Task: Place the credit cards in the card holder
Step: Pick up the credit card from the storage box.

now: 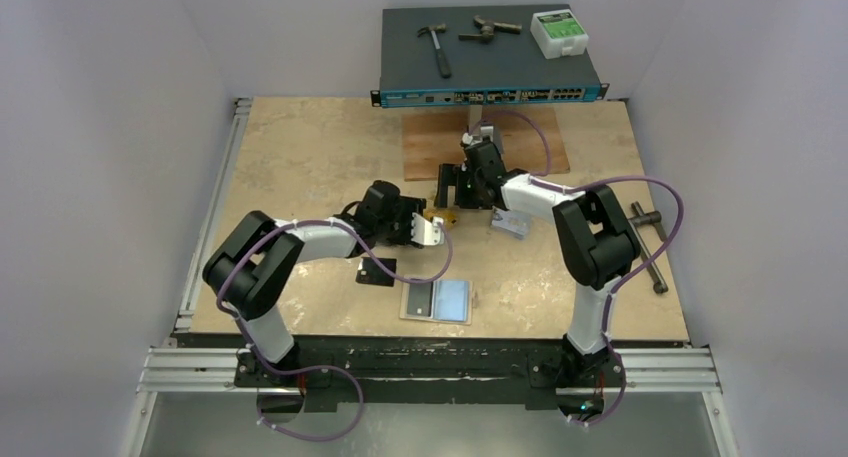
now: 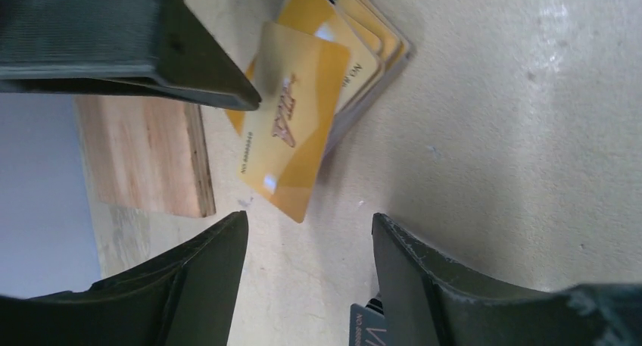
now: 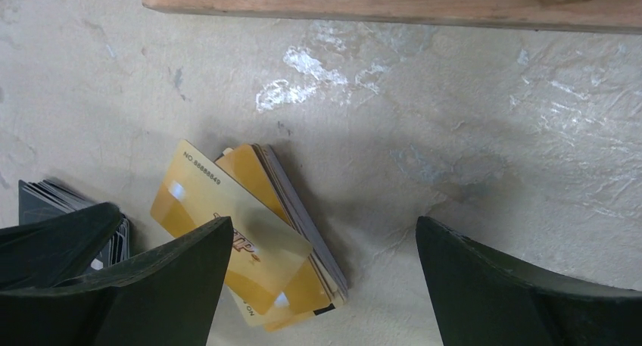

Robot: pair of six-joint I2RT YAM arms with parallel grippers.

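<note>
Enclosed by plain pale walls [image 1: 100, 77] left, right and far. Mottled beige table top [image 1: 300, 157] (scuffed, with glossy patches in the wrist views), framed by aluminium rails [image 1: 190, 369] near and left. Plywood board [image 1: 425, 149] lying far centre, dark flat box [image 1: 480, 47] behind it. Lit softly, evenly.

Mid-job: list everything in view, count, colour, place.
orange-gold plastic credit cards: one stack, table centre
silvery blue-grey cards: one pile, right of gold stack
dark grey cards: one stack, left of it
pale tan bifold card holder: one, open, near edge
black credit cards: one stack, left of holder
brown wooden board: one, far centre
dark network switch: one, far edge; holds hammer, metal piece, white-green box
grey metal T-handle: one, right side
left tool: open, beside gold stack
right tool: open, above gold stack
</note>
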